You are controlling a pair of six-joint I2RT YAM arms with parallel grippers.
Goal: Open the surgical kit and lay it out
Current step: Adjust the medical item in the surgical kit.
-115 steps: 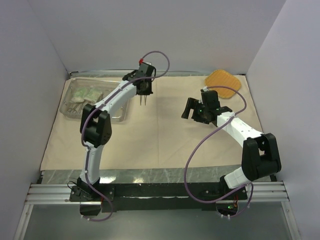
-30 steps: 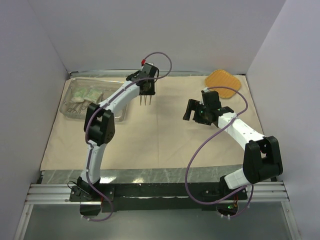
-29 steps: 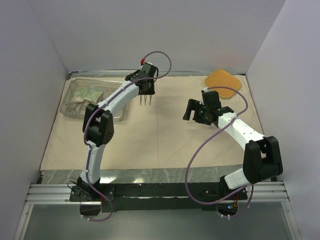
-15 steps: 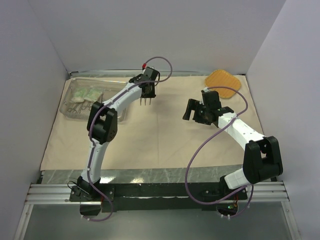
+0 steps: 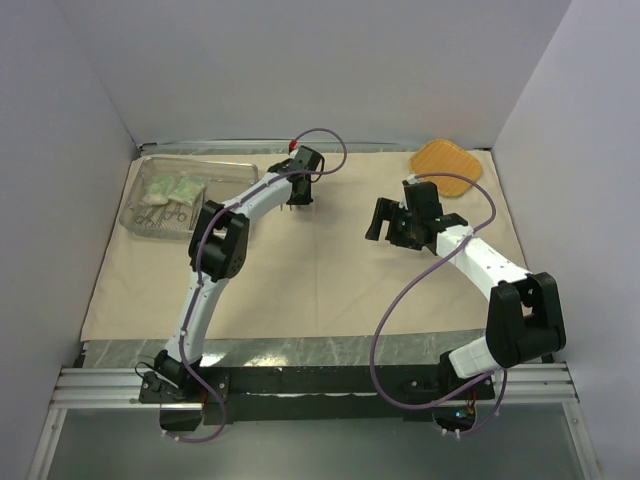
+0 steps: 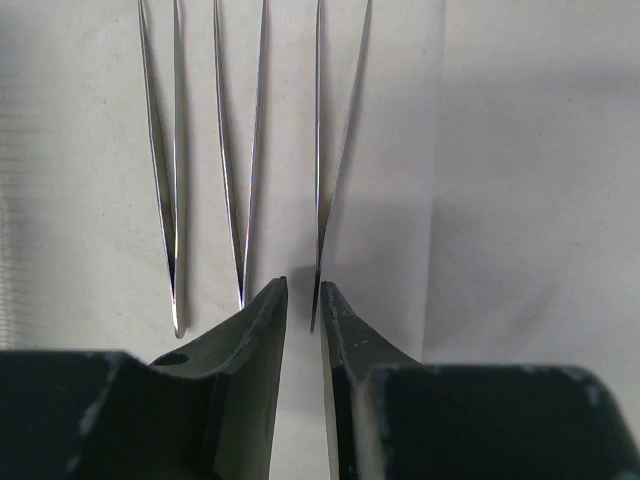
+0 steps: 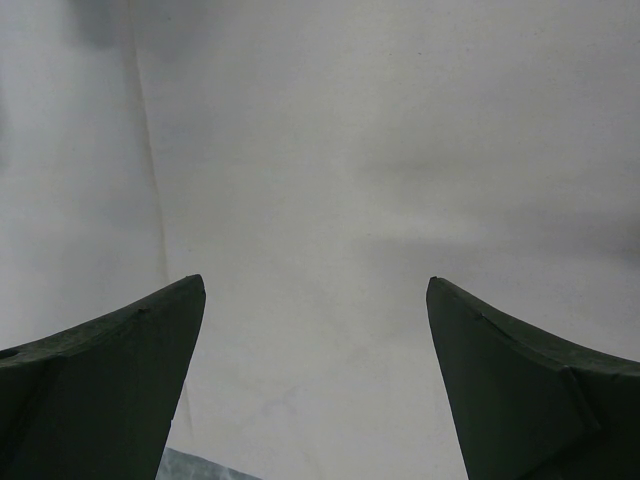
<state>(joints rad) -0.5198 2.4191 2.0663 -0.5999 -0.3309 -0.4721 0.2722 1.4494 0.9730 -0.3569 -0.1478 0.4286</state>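
Three thin steel tweezers lie side by side on the beige cloth (image 6: pixel 520 200): left (image 6: pixel 160 150), middle (image 6: pixel 240 150), right (image 6: pixel 335 150). My left gripper (image 6: pixel 303 285) is low over their near ends at the far middle of the cloth (image 5: pixel 300 192). Its jaws stand a narrow gap apart. The right tweezers' joined end lies in that gap, close to the right finger, not clamped. The wire-mesh tray (image 5: pixel 200 163) stands far left and holds the green-white packets (image 5: pixel 170 188). The forceps are too small to make out. My right gripper (image 5: pixel 378 222) is wide open and empty above bare cloth (image 7: pixel 320 200).
The orange woven pad (image 5: pixel 447 160) lies at the far right of the cloth. White walls close in the left, back and right sides. The cloth (image 5: pixel 330 270) covers most of the table, with a strip of grey tabletop (image 5: pixel 320 350) at its near edge.
My left arm has stretched farther out and its gripper has come down a little to the right over the tweezers. The tweezers and the right arm have stayed put.
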